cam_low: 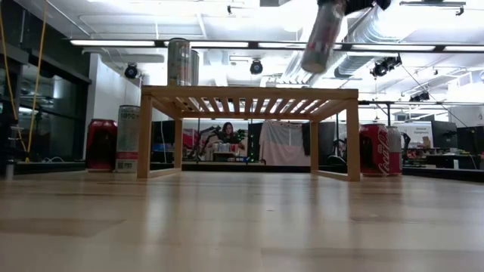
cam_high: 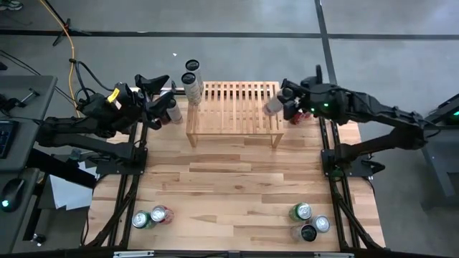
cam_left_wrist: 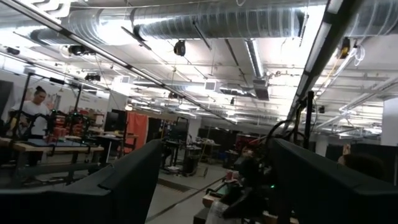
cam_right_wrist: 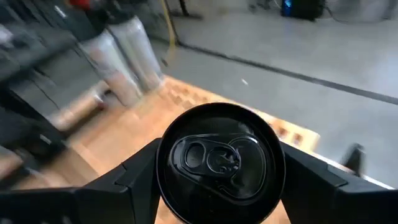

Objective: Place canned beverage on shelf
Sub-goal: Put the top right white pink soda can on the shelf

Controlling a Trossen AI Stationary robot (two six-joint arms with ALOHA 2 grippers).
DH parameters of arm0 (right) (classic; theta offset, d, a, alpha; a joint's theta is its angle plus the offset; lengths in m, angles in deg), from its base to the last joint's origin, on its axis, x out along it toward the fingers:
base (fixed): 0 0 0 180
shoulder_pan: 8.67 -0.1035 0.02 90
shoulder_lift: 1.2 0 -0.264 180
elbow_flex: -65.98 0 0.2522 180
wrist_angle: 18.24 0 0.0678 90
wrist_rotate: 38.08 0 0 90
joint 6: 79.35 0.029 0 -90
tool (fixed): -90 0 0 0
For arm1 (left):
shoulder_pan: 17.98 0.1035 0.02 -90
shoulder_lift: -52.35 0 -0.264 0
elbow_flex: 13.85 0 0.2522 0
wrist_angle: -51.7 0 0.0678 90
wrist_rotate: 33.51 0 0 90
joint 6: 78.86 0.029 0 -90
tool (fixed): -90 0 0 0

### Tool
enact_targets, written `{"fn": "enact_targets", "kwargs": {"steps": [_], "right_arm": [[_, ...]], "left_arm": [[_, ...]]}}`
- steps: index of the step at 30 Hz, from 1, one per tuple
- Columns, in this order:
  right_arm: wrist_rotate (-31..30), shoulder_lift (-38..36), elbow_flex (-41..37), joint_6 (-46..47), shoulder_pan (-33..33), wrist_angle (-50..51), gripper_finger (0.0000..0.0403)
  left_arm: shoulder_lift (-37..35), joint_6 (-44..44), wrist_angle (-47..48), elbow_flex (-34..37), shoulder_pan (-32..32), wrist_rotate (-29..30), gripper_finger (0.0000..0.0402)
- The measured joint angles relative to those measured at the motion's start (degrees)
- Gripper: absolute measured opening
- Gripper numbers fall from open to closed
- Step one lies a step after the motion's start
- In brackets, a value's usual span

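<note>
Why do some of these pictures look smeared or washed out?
Right wrist view: the can held in the right pincer is sharp, while the cans behind it are streaked. Low view: bright ceiling lights glare, and the tilted can above the shelf looks soft. Left wrist view: the near fingers are dark against the ceiling lights.

A wooden tabletop [cam_high: 229,179] carries the shelf [cam_high: 233,107] at its far edge, cans [cam_high: 152,216] near both front corners.
</note>
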Motion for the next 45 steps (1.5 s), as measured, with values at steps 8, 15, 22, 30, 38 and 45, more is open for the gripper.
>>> {"fn": "enact_targets", "kwargs": {"steps": [8, 15, 22, 30, 38, 45], "right_arm": [[5.3, 12.8, 11.8, -7.1, 0.9, -7.7, 0.0243], [14.8, 34.6, 36.4, -14.9, 2.4, -3.6, 0.0243], [17.0, 52.5, 57.3, -17.0, 3.9, 7.4, 0.0243], [19.0, 52.9, 50.8, -13.7, 5.2, 4.8, 0.0243], [17.4, 53.1, 50.7, -13.7, 5.6, 3.3, 0.0243], [17.7, 54.9, 50.8, -14.7, 6.0, 3.0, 0.025]], "left_arm": [[0.0, -1.1, 0.0, 0.0, 0.0, 0.3, 0.0296], [0.0, -1.0, 0.0, 0.0, 0.0, 0.3, 0.0296], [0.0, -0.9, 0.0, 0.0, 0.0, 0.3, 0.0296], [0.0, -0.9, 0.0, 0.0, 0.0, 0.3, 0.0296], [0.0, -0.9, 0.0, 0.0, 0.0, 0.2, 0.0296], [0.0, -0.9, 0.1, 0.0, 0.0, 0.2, 0.0296]]}}
